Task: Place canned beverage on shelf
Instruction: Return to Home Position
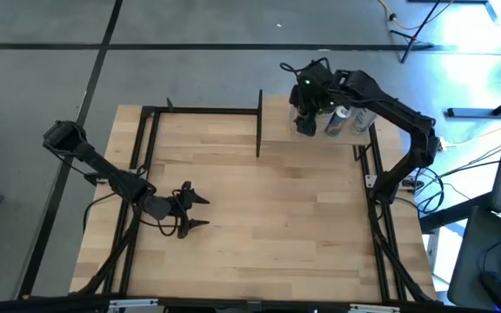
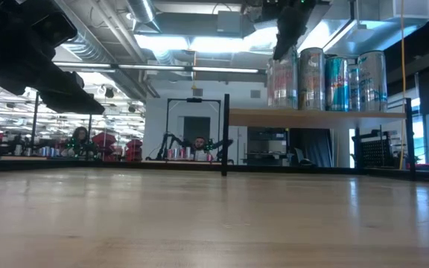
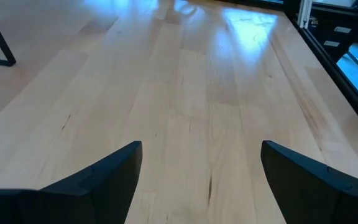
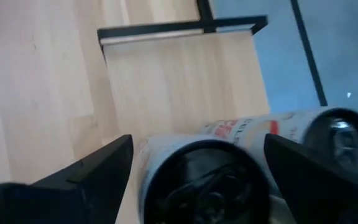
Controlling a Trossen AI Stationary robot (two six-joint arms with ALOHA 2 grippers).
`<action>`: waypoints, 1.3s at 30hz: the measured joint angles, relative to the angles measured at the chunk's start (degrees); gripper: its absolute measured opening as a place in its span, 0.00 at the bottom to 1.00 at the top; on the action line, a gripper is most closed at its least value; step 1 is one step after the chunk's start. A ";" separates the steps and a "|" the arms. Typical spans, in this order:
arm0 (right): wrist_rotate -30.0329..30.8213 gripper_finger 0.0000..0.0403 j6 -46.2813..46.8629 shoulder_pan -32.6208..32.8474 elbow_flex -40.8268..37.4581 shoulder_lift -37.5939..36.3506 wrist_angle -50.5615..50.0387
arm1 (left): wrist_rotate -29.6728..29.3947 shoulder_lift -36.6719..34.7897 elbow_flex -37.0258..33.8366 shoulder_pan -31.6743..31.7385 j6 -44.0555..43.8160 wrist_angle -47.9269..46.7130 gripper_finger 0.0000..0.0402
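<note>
The shelf (image 1: 277, 122), a raised light-wood board on black posts, stands at the table's far right; it also shows in the low view (image 2: 315, 114). Several cans stand upright on it in a row (image 2: 337, 82). My right gripper (image 4: 199, 180) is open over the shelf's left part. Its fingers stand on either side of the top of a white can (image 4: 207, 177), the leftmost in the row (image 2: 281, 78). A second can (image 4: 337, 137) stands beside it. My left gripper (image 1: 197, 213) is open and empty, low over the table's left middle. My right gripper comes at the white can from above, with its fingers (image 4: 92, 174) on either side of the can's top rim. A thin gap shows at one finger. I cannot tell whether the other finger touches. The can stands upright on the shelf.
A black post (image 1: 259, 122) stands at the shelf's left edge, and a black frame rail (image 1: 203, 110) runs along the table's far edge. Bare wooden tabletop (image 3: 185, 93) lies between the two arms. People and equipment show in the room behind (image 2: 80, 138).
</note>
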 joint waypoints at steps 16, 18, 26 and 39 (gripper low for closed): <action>-4.57 0.88 18.33 4.74 7.17 -0.56 -0.33 | -6.72 -0.02 0.01 0.04 -1.18 7.10 0.78; -4.48 0.85 20.03 9.55 5.65 -0.79 0.84 | -9.47 -0.07 0.02 0.09 0.07 8.29 0.78; 1.58 0.57 17.20 29.64 -11.23 -3.00 12.66 | -6.93 -0.04 0.04 1.77 3.48 9.36 0.73; -7.64 0.05 14.88 34.69 -56.91 -25.53 57.58 | 4.88 -0.76 0.04 13.65 14.64 9.80 0.35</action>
